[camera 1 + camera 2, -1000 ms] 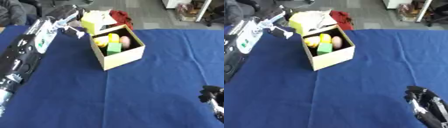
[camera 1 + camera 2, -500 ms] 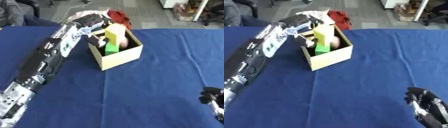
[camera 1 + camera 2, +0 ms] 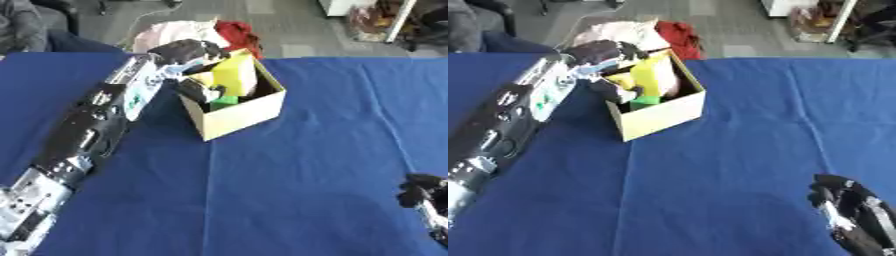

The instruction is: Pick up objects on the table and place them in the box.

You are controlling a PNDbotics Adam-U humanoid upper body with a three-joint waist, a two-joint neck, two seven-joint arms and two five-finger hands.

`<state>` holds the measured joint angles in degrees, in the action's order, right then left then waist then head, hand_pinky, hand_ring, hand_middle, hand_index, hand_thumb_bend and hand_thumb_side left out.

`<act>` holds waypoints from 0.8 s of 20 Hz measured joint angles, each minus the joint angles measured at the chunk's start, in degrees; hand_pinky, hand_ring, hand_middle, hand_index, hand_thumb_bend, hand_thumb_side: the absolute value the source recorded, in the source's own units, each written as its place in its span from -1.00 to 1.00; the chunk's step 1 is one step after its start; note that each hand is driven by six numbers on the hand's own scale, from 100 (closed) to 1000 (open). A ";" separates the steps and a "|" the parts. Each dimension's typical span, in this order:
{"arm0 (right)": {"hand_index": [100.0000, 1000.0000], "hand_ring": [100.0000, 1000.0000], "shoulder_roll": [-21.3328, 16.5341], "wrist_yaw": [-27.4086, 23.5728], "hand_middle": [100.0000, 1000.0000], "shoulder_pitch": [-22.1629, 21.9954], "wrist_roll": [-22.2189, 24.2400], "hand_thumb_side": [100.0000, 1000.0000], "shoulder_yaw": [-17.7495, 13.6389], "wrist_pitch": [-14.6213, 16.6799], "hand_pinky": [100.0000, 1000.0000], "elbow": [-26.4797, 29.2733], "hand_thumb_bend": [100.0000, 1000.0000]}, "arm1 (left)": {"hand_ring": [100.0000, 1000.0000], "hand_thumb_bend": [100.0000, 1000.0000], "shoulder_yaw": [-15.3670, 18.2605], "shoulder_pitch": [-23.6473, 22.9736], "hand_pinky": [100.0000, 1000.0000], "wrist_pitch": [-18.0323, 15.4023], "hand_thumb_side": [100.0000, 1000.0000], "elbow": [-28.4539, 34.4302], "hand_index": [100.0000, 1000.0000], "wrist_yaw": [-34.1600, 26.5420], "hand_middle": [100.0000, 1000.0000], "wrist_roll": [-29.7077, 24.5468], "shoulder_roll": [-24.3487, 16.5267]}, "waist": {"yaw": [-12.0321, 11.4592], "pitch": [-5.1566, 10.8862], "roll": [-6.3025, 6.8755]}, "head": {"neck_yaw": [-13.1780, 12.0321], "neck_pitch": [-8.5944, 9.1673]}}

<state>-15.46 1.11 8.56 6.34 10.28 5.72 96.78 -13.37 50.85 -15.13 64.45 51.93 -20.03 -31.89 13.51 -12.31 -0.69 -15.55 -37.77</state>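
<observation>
While reaching over the box [image 3: 236, 116] on the blue desk [image 3: 297, 180], left hand [image 3: 194, 52] fingers open, letting go of a yellow block [image 3: 234, 75]; right hand [image 3: 852, 210] at lower right, fingers relaxed.

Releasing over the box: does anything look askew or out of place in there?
Yes. The yellow block by the left hand stands tilted and sticks up above the rim of the box, resting on the items already inside, including a green piece. The box itself sits askew on the blue table. Nothing spilled.

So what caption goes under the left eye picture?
Left hand releases a yellow block into the cardboard box on the blue table.
</observation>
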 measured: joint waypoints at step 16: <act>0.47 0.19 -0.06 0.04 0.19 -0.03 -0.51 -0.23 -0.75 0.28 0.22 0.00 -1.00 | 0.62 -1.00 6.75 -14.93 0.71 3.60 -0.03 25.10 0.81 -20.03 0.61 4.61 -11.81 | -3.17 0.00 0.02 | 1.19 0.03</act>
<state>-15.52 1.15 8.54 5.84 9.52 6.00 96.78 -6.62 35.92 -11.52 89.55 31.90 -15.42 -43.70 10.34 -12.31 -0.67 -14.35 -37.74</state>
